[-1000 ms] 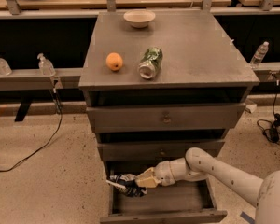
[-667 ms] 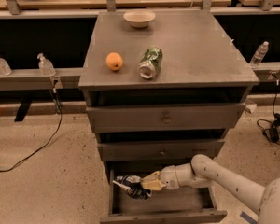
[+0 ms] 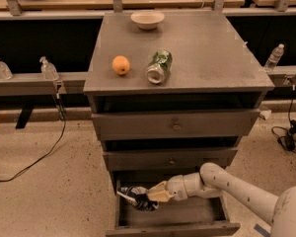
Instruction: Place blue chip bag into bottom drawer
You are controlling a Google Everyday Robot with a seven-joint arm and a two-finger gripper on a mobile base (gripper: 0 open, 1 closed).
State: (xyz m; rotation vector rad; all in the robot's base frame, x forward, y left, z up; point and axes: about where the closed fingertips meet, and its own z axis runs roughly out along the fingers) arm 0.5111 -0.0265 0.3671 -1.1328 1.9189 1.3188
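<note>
The blue chip bag (image 3: pixel 138 199) is seen inside the open bottom drawer (image 3: pixel 173 229), in its left part, just right of the left wall. Compared with a second ago, it has been carried a little to the right and slightly lower: then it was already over the drawer floor, near the left wall, and now it is in about the same place. Whether the floor is already touched by the bag cannot be told. From this it is judged that the carrying is done, and that only the rest of the release and the withdrawal of the arm are left.

The bag is being released at its right end by the gripper (image 3: pixel 154 195), whose tan fingers are opening at the crumpled foil. The gripper has been brought in from the right, below the two upper drawers, and is held within the bottom drawer's opening. Nothing else is touched by it.

Farther out, on the top of the grey cabinet (image 3: pixel 217 53), a crushed green can (image 3: pixel 159 66), an orange (image 3: pixel 121 65) and a bowl (image 3: pixel 147 19) are left lying, well apart from the work.
</note>
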